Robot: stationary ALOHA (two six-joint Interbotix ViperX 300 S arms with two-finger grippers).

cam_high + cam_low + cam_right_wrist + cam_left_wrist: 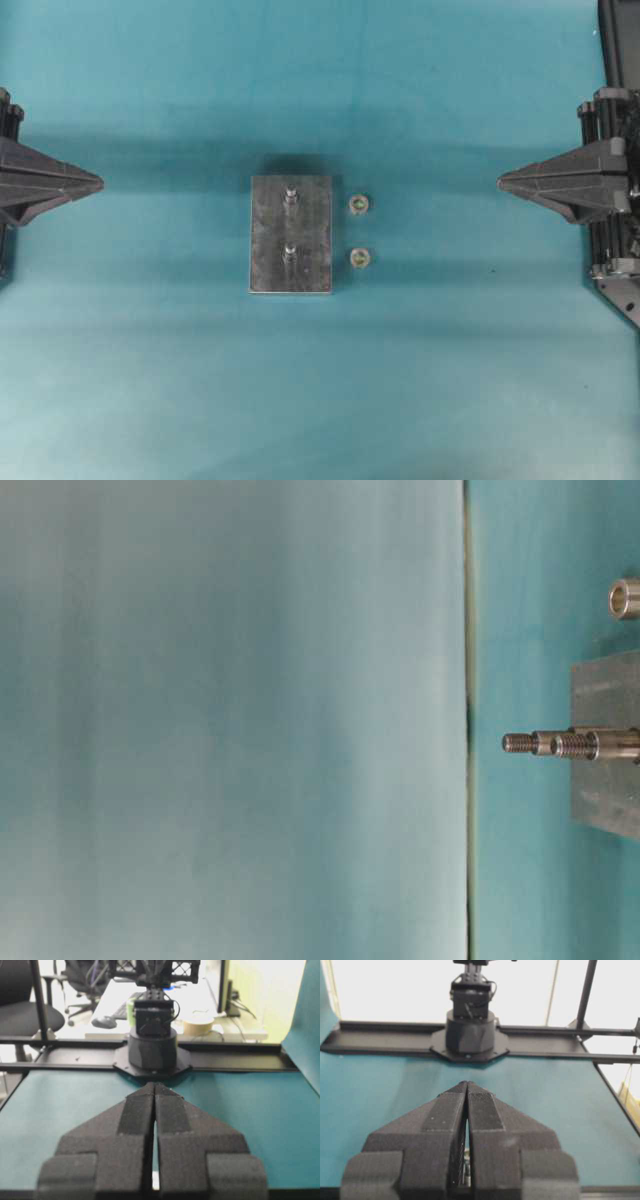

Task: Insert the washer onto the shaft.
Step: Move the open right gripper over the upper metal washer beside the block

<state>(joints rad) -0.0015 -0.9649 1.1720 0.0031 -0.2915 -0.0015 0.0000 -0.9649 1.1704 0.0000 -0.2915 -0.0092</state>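
A grey metal block point(290, 235) lies mid-table with two upright threaded shafts, one farther back point(290, 195) and one nearer point(289, 251). From table level both shafts point(545, 743) stand on the block point(605, 780). Two small ring washers rest on the cloth just right of the block, one farther back point(359, 205) and one nearer point(359, 259); a washer point(625, 598) is also seen at table level. My left gripper point(98, 183) is shut and empty at the left edge, far from the block. My right gripper point(502, 182) is shut and empty at the right. The wrist views show each pair of tips, left point(467, 1083) and right point(154, 1084), pressed together.
Teal cloth point(320, 380) covers the whole table. The opposite arm's black base point(469, 1035) stands on a rail at the far side of the left wrist view, and likewise a base point(152, 1047) in the right wrist view. Open cloth lies between each gripper and the block.
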